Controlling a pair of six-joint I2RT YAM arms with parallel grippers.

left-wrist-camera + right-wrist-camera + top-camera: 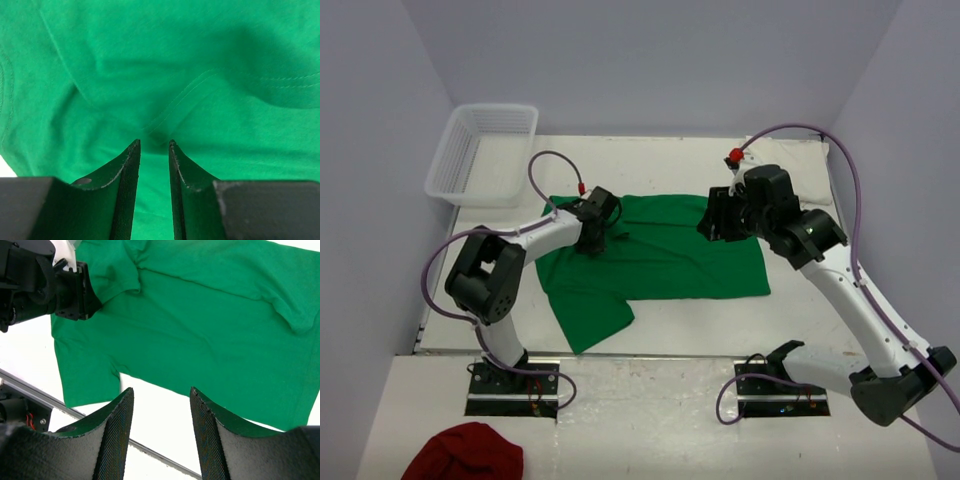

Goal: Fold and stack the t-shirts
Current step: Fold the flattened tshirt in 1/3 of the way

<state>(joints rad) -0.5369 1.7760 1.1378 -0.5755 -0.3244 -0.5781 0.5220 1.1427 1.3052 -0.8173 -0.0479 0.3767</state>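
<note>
Item: green shirt [660,255], lying spread mid-frame on the counter [720,320], unfolded.
Item: left gripper [154,144]. I am hovering it low over a seam at the shirt's upper left, jaws narrowly parted, empty, probably lining up a pinch.
Item: right gripper [161,390]. I am holding it high over the upper-right edge, jaws half spread, empty, ready to match.

Robot lab test cell. Plain pale walls [650,60] box in a white surface [720,320] on three sides, like a purpose-built enclosure. Left arm [485,275] and right arm [850,290] bolted onto metal plates [510,385] at the near edge, purple cables [850,190] looping off them. Props are sparse and staged: clear plastic basket [455,150] in the far-left corner, green shirt [660,260] spread mid-surface, dark red cloth [465,455] on the near ledge.
</note>
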